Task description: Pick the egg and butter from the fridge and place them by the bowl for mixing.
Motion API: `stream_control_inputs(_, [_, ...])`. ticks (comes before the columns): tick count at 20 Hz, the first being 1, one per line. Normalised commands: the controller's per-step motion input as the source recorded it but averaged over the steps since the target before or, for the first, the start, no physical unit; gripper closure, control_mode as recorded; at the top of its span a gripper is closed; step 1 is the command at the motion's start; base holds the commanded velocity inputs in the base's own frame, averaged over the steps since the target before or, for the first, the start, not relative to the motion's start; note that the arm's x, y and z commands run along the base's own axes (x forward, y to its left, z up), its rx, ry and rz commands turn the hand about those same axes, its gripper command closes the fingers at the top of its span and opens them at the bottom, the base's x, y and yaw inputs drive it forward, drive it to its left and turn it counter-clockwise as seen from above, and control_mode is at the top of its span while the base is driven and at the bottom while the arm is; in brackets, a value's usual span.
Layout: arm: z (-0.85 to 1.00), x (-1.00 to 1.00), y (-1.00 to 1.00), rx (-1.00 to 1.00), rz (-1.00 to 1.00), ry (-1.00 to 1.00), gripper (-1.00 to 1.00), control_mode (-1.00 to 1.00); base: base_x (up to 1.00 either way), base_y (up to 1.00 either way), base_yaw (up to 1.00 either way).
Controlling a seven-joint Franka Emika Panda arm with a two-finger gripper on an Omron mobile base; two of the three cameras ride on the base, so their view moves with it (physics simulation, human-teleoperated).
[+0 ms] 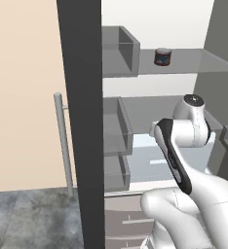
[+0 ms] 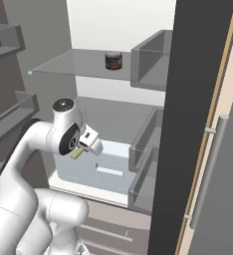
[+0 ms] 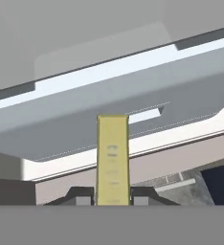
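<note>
Inside fridge (image 1: 80, 121): hand (image 3: 112, 201) clenched on butter (image 3: 112, 158)
Butter axis: long, straight out from fingertips
Upper shelf (image 2: 78, 65): jar (image 2: 113, 60)

A kitchen is shown. An open fridge (image 1: 80, 121) with grey shelves (image 2: 78, 64), door bins (image 1: 118, 51) and a jar (image 1: 162, 57) is seen

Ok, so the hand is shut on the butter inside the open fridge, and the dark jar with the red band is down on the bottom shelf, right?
Not quite: the jar stands on the top shelf, as the right base view shows. The rest holds: the hand is shut on the butter inside the open fridge.
</note>
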Motion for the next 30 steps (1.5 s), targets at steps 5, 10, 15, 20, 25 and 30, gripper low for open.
stream_control_inputs(5, [0.00, 0.00, 0.00, 0.00, 0.00, 0.00, 1.00, 1.00, -0.58, 0.04, -0.01])
stream_control_inputs(10, [0.00, 0.00, 0.00, 0.00, 0.00, 0.00, 1.00, 1.00, -0.87, 0.00, -0.04])
stream_control_inputs(15, [0.00, 0.00, 0.00, 0.00, 0.00, 0.00, 1.00, 1.00, -0.94, 0.00, -0.07])
stream_control_inputs(20, [0.00, 0.00, 0.00, 0.00, 0.00, 0.00, 1.00, 1.00, -0.94, 0.02, -0.07])
stream_control_inputs(25, [0.00, 0.00, 0.00, 0.00, 0.00, 0.00, 1.00, 1.00, -0.94, 0.04, -0.08])
stream_control_inputs(30, [0.00, 0.00, 0.00, 0.00, 0.00, 0.00, 1.00, 1.00, -0.94, 0.04, -0.08])
